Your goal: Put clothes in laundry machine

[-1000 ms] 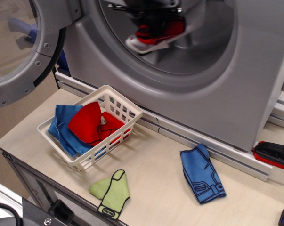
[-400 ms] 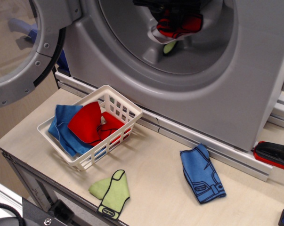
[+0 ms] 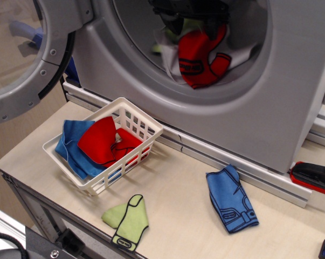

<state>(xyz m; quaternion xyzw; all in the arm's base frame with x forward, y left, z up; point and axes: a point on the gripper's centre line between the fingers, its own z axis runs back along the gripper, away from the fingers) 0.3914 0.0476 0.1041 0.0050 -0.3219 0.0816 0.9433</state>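
Note:
The grey laundry machine (image 3: 291,81) stands at the back with its door (image 3: 22,59) swung open to the left. My black gripper (image 3: 194,21) is inside the round opening at the top of the view, and its fingers look spread apart. Just below it a red garment (image 3: 202,59) hangs spread out over a white one (image 3: 170,59) in the drum. I cannot tell whether the gripper still touches them. A light green garment (image 3: 127,218) and a blue garment (image 3: 230,199) lie flat on the table.
A small white lattice basket (image 3: 138,120) sits at left on the table (image 3: 178,178), with a red garment (image 3: 103,141) and a blue garment (image 3: 70,143) in it. A red and black object (image 3: 313,177) lies at the right by the machine's base.
The gripper carried the red and white bundle rightward and deeper into the drum. The bundle has now dropped lower and unfolded below the gripper.

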